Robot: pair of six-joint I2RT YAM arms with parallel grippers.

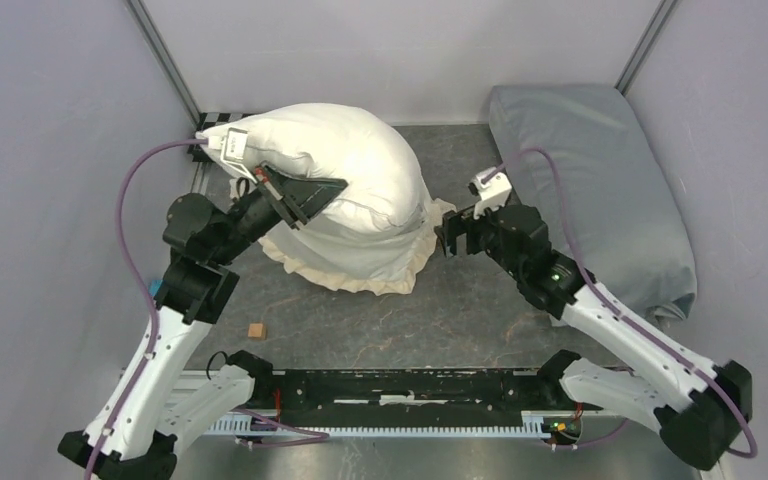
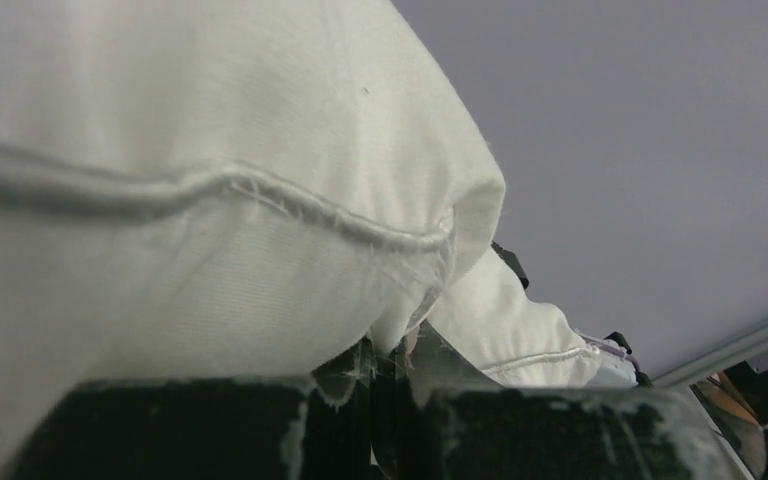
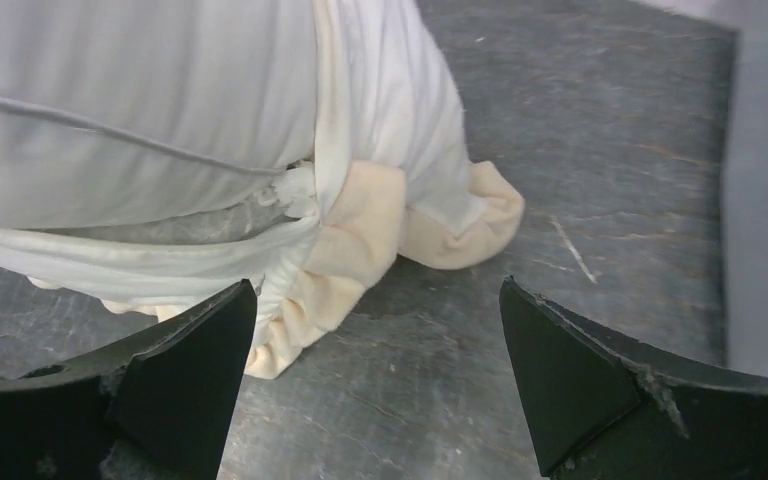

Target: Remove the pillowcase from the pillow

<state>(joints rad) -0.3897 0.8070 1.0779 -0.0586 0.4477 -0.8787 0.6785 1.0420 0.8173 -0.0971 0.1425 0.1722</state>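
The plump white pillow [image 1: 340, 155] is lifted and tilted toward the back left. Its lower end still sits in the bunched pillowcase [image 1: 360, 262], whose cream frill spreads on the table. My left gripper [image 1: 312, 196] is shut on the pillow's seamed edge, and the left wrist view shows white pillow fabric [image 2: 210, 150] pinched between the fingers of the left gripper [image 2: 392, 375]. My right gripper [image 1: 450, 236] stands open just right of the frill. In its wrist view, the right gripper [image 3: 375, 335] frames bare table, with the pillowcase frill [image 3: 360, 235] just ahead to the left, untouched.
A pale blue-grey pillow [image 1: 600, 185] lies along the right wall. A small wooden block [image 1: 257, 330] sits on the dark table [image 1: 480, 310] near the left arm. Grey walls close in the back and both sides. A black rail [image 1: 400, 390] runs along the near edge.
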